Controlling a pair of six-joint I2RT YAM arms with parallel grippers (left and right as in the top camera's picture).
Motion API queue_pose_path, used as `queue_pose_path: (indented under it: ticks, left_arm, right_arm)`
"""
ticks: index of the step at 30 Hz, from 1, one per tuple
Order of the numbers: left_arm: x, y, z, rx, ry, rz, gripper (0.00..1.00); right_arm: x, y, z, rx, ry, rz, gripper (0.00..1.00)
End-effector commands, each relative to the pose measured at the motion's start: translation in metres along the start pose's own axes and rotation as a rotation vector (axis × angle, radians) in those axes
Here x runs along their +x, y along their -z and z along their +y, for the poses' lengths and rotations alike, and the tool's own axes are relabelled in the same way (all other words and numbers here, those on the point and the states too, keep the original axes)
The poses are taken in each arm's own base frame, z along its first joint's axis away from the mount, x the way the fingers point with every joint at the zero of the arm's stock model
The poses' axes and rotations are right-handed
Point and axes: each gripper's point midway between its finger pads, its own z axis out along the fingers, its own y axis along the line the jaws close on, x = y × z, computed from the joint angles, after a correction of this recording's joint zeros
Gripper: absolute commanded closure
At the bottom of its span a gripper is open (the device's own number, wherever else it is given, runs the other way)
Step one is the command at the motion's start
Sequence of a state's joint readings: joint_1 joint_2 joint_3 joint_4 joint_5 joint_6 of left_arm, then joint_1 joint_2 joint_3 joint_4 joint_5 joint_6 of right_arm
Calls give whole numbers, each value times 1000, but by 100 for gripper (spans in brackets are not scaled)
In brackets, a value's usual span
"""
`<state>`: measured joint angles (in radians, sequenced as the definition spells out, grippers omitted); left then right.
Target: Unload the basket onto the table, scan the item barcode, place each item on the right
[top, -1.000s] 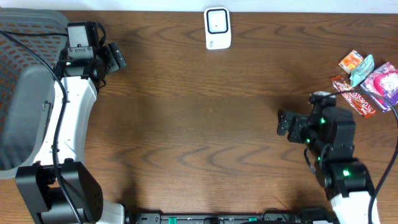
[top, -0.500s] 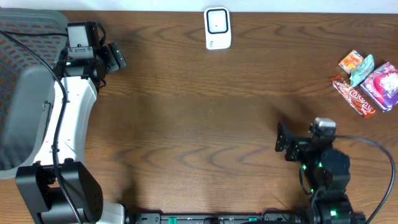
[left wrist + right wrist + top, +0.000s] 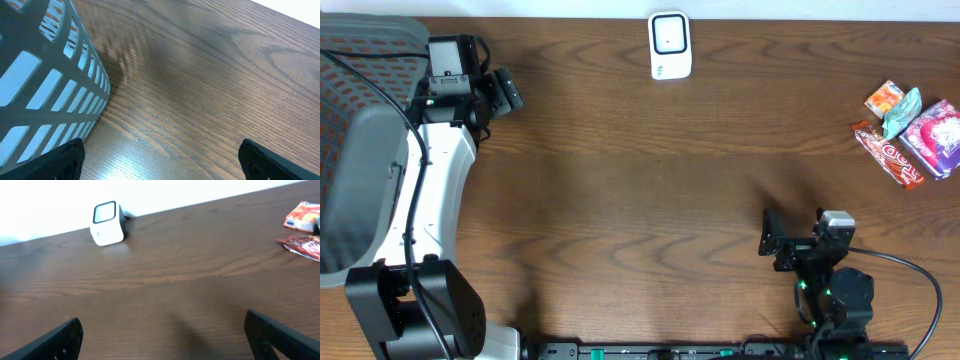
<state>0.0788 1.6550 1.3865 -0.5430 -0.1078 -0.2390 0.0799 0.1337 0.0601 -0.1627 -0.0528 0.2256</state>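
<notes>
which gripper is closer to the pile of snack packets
Right. The right gripper is toward the front, left of the snack packets; the left gripper is across the table by the basket.

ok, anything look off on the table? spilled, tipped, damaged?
Nothing stands out. The scanner stands upright at the far edge, the snack packets lie in a loose heap on the right, and the basket sits on the left. No spill or damage shows.

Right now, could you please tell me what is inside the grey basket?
In its visible part, the grey basket shows only its own mesh, no item. The left arm covers its right edge, and its left side lies outside the picture.
</notes>
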Motion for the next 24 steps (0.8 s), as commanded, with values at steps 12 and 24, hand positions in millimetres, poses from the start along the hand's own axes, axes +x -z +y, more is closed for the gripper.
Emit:
queue_pose_path:
  ticks: [12, 24]
  left_arm:
    - [-1, -1, 3, -12, 12, -1, 2]
    - [-1, -1, 3, -12, 12, -1, 2]
  right_arm:
    - [-13, 5, 6, -29, 52, -81, 1]
    - [-21, 9, 7, -33, 56, -117, 1]
